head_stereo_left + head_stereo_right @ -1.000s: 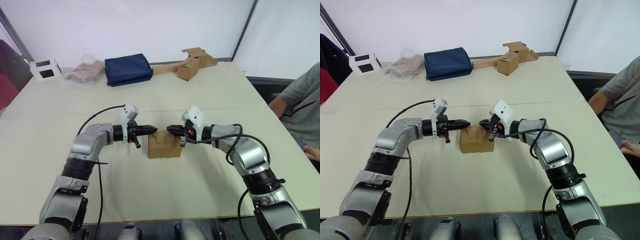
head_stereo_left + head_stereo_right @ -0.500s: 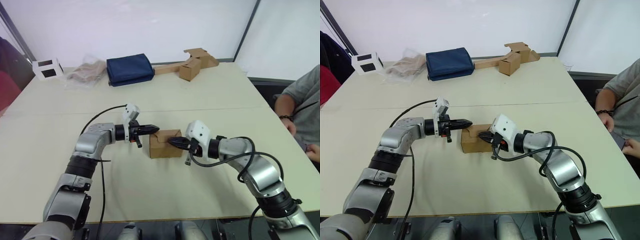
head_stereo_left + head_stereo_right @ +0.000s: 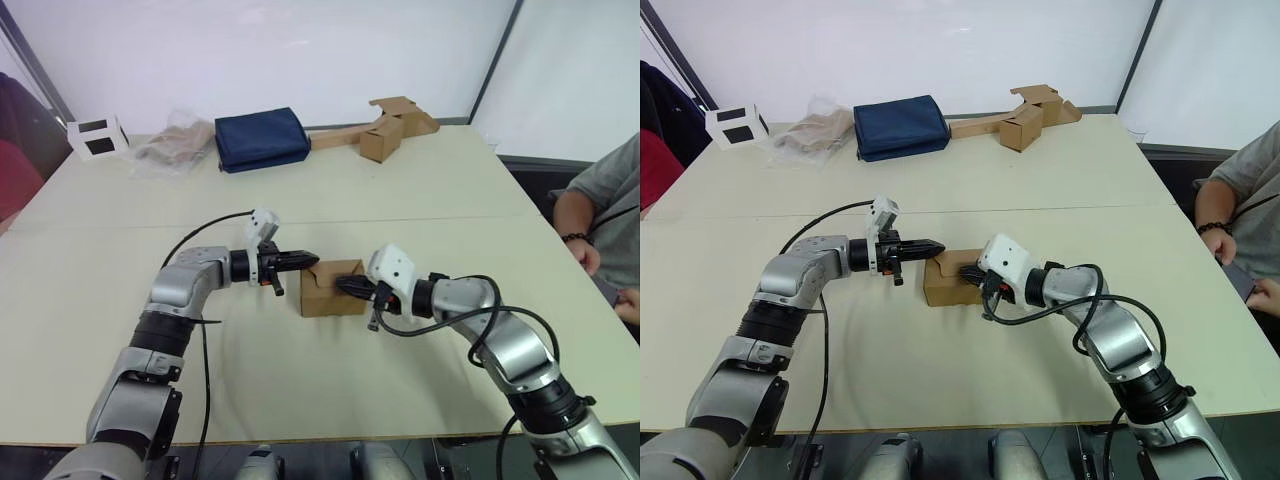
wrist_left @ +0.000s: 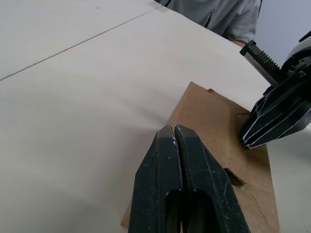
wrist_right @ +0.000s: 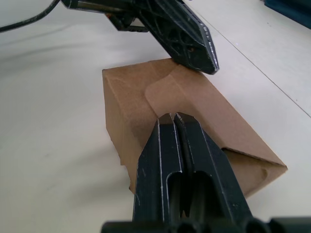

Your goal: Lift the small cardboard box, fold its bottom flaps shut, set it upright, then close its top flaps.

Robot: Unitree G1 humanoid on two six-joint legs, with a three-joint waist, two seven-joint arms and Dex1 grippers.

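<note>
Small cardboard box (image 3: 331,288): you have it sitting on the desk (image 3: 400,190) between the two pincers, its top closed over.
Top flaps (image 5: 194,104): they lie flat across the box's upper face, one with a rounded edge overlapping the other.
Left pincer (image 3: 311,258): you see it clenched, fingers pressed together with nothing between them, its tip at the box's upper edge on the robot's left side.
Right pincer (image 3: 966,271): also clenched on nothing, its tip resting on or just above the box's top face from the robot's right side; whether it truly touches the cardboard cannot be told.
Pincer tips: near each other over the box, but apart.
Blue bag (image 3: 258,138): well beyond the box, near the desk's far edge.
Other brown box with strip (image 3: 378,128): beyond the box too, to the right of the blue bag.
Clear plastic bag (image 3: 172,148): just left of the blue bag.
White cube (image 3: 95,137): further left again, at the desk's far corner.
Person (image 3: 610,215): seated well to the right of the box, grey sleeve at the desk's edge.
</note>
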